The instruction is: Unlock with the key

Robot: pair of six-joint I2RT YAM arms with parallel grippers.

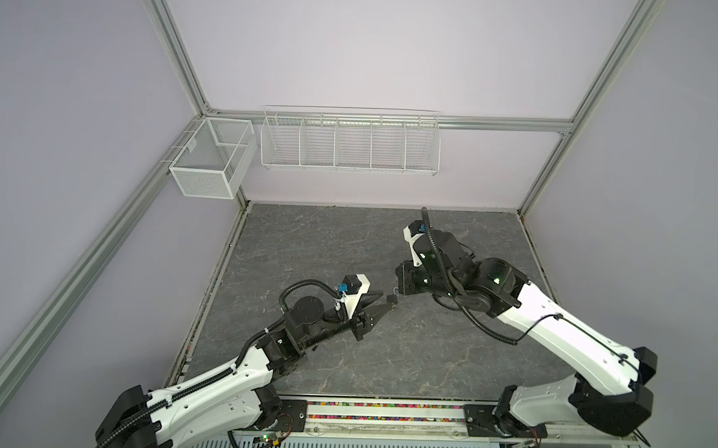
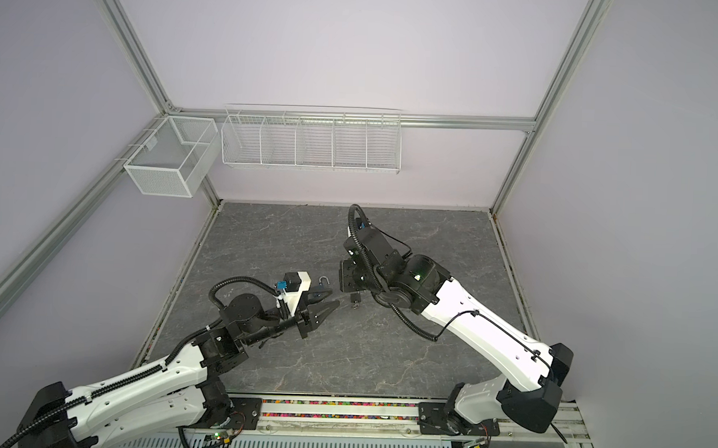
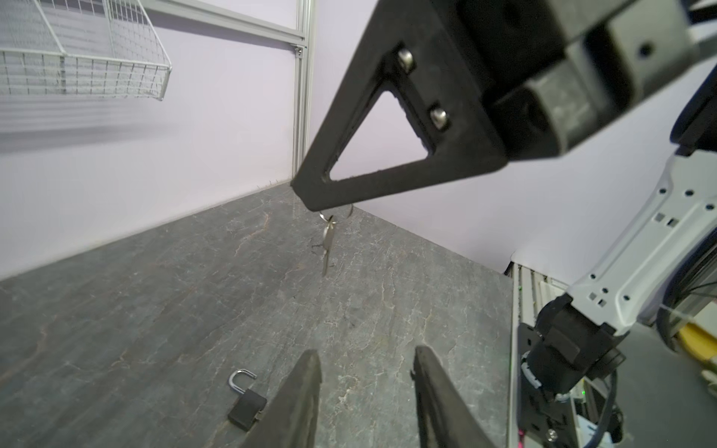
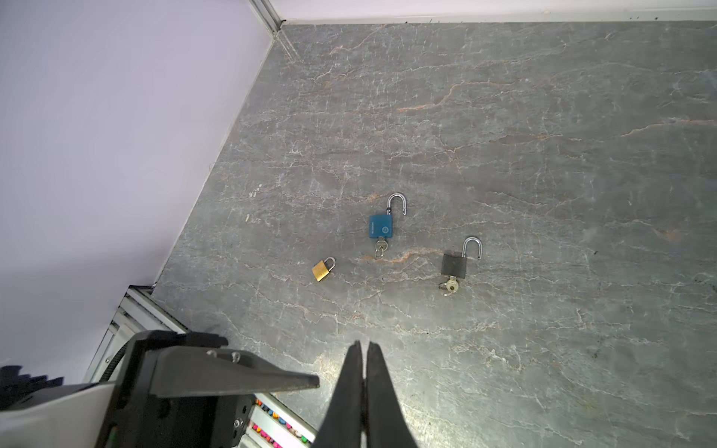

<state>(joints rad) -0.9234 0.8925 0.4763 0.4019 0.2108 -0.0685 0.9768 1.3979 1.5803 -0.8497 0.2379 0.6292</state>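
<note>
Nearest the left wrist camera, the left gripper [image 3: 365,353] stood spread, with bare grey marble-patterned counter [image 3: 155,310] showing between its black fingers [image 3: 302,391]. Beyond it the right gripper [image 4: 364,343] was pressed together, pinching the ring of a silver metal key [image 3: 328,242] that hung downward above the counter. Three padlocks lay flat on the counter in the right wrist view. A blue square padlock [image 4: 381,226] and a black square padlock [image 4: 454,265] each had the shackle swung open and a key in the base. Beside the blue one, a small brass padlock [image 4: 321,270] had its shackle closed. In both top views a white mesh basket [image 1: 210,160], split into compartments, hung on the left rail. A white wire rack [image 1: 350,143] of five compartments hung on the back wall, and only wires and lilac wall showed through both.
</note>
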